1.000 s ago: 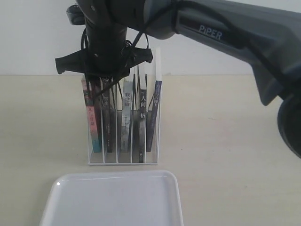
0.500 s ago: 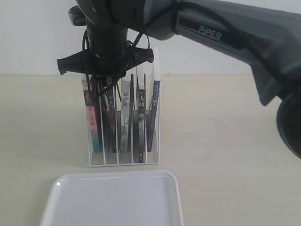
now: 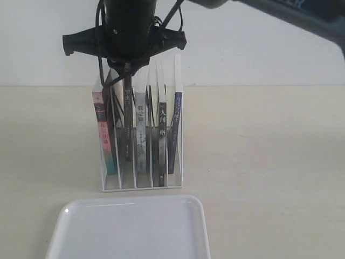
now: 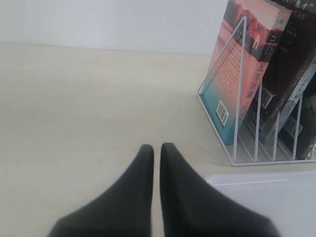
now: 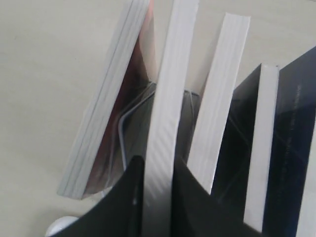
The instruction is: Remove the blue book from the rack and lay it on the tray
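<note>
Worktop (image 3: 259, 162): pale beige, matt, plain, runs back to white wall (image 3: 242, 48). Two things sit directly on it. Rack (image 3: 180, 135): white wire, upright, left of middle, base flat on surface. Tray (image 3: 129, 226): white, shallow, rounded corners, raised rim, at near edge, just in front of rack, near side cut off by frame. Narrow strip of worktop shows between them; not touching.

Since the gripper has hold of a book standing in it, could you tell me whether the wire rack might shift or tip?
The rack looks like thin wire, so probably light; it may lift or slide if the gripped book drags. The four other books likely weigh it down. It stands loose on a smooth table, so sliding seems likelier than tipping.
</note>
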`<action>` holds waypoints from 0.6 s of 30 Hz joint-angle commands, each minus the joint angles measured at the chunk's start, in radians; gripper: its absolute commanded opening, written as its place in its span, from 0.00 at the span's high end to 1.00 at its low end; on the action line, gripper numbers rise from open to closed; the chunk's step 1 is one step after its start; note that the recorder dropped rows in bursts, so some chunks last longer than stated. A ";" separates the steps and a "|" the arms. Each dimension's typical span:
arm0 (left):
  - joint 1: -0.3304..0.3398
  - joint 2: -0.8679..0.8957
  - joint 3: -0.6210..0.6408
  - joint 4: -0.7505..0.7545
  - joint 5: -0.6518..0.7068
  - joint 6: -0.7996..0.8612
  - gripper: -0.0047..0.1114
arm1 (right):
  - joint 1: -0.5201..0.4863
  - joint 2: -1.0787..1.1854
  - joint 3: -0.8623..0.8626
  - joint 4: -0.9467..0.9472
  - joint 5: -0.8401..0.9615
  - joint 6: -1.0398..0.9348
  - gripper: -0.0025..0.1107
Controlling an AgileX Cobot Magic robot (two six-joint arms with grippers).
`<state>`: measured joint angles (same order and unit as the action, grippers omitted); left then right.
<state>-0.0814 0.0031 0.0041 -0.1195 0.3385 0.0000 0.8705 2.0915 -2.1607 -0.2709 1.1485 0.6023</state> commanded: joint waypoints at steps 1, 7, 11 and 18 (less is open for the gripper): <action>0.001 -0.003 -0.004 0.004 -0.004 -0.006 0.92 | -0.004 -0.057 -0.006 -0.006 0.007 -0.003 0.98; 0.001 -0.003 -0.004 0.004 -0.004 -0.006 0.92 | 0.000 -0.068 -0.006 -0.006 0.071 -0.003 0.98; 0.001 -0.003 -0.004 0.004 -0.004 -0.006 0.92 | 0.010 -0.066 -0.004 -0.010 0.063 0.020 0.98; 0.001 -0.003 -0.004 0.004 -0.004 -0.006 0.92 | 0.010 -0.066 -0.004 -0.028 0.056 0.044 0.98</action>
<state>-0.0814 0.0031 0.0041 -0.1195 0.3385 0.0000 0.8833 2.0452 -2.1607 -0.2606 1.2166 0.6388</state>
